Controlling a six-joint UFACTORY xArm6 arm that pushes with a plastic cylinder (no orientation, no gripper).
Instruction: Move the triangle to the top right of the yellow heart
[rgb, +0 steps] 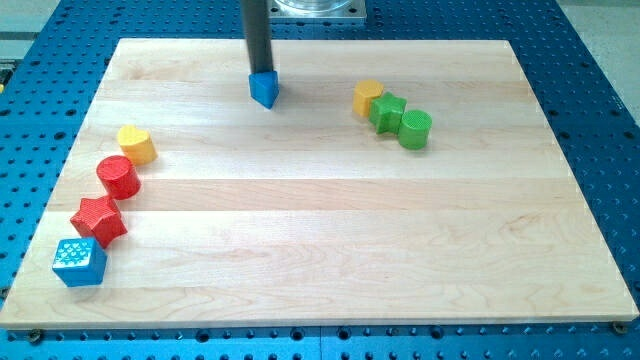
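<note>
The blue triangle (264, 90) lies near the top middle of the wooden board (330, 240). My tip (261, 73) stands right at the triangle's upper edge and appears to touch it; the dark rod rises straight up from there. The yellow heart (136, 144) lies far to the view's left and lower than the triangle, heading a curved row of blocks.
Below the heart a red cylinder (118, 176), a red star (98, 220) and a blue cube (78, 262) run toward the bottom left. At the upper right a second yellow block (367, 97), a green star (387, 111) and a green cylinder (415, 129) touch.
</note>
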